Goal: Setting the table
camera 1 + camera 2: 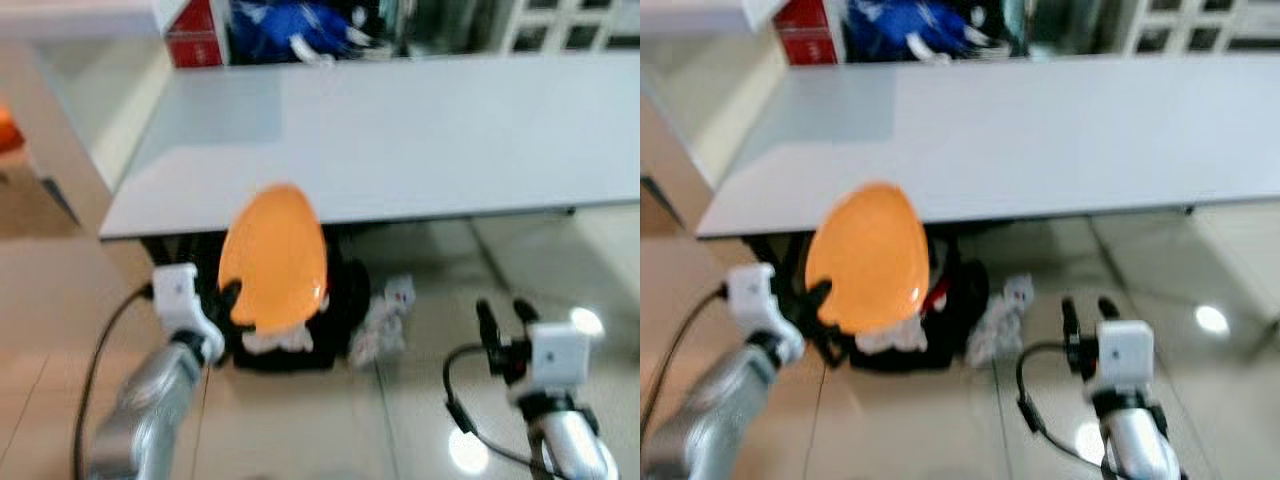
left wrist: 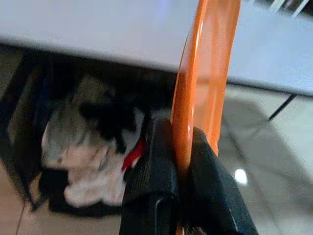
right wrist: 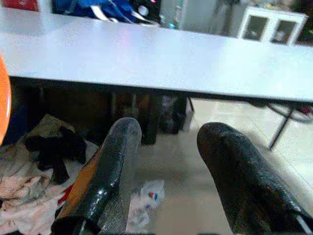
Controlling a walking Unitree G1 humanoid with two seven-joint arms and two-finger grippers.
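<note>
Pinching the orange plate [image 1: 274, 255] by its near rim, my left gripper [image 2: 181, 161] is clamped tight; it seems light, stiff, slippery. My right gripper [image 3: 168, 171] hangs apart, empty, near the table [image 1: 450, 130].

Bundle of cloth, perhaps crumpled laundry [image 2: 93, 147]

Orange plate [image 1: 867, 257]: at 9 o'clock, tilted up, gripped at its lower rim by left gripper [image 1: 820, 297]. Right gripper [image 1: 1086, 310]: at 5 o'clock, fingers parted, empty. Grey table [image 1: 1060, 130]: across 12 o'clock. Bundle of cloth [image 1: 902, 335]: under the table edge, below the plate. Red box [image 1: 805, 32]: at 11 o'clock.
</note>
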